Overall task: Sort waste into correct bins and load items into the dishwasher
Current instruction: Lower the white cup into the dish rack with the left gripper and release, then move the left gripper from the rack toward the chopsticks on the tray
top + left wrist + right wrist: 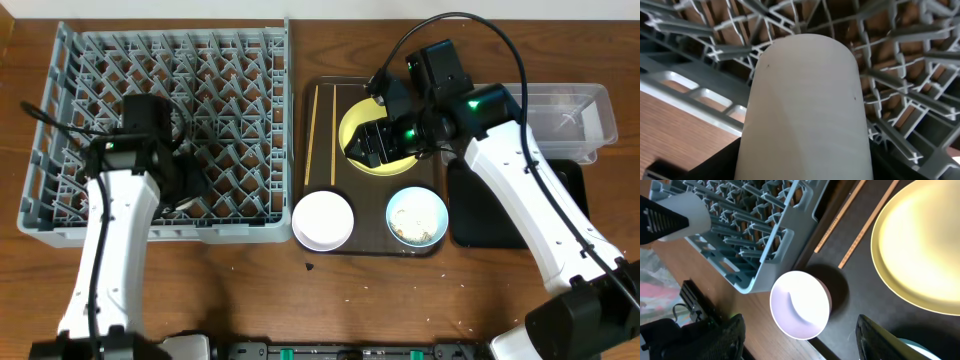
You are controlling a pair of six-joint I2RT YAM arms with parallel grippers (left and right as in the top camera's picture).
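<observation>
Releasing too soon could let the white cup, clamped in the left gripper near the front edge of the dish rack, topple over its rim, while the right gripper hangs wide open above the yellow plate.

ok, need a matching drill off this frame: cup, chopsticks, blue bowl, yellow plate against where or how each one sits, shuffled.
1 cup
2 chopsticks
3 blue bowl
4 yellow plate

A holds food scraps
B gripped by the left end effector above the rack
C lying side by side on the brown tray, next to the rack
D partly covered by the right arm from overhead

Pairs: 1-B, 2-C, 3-A, 4-D
</observation>
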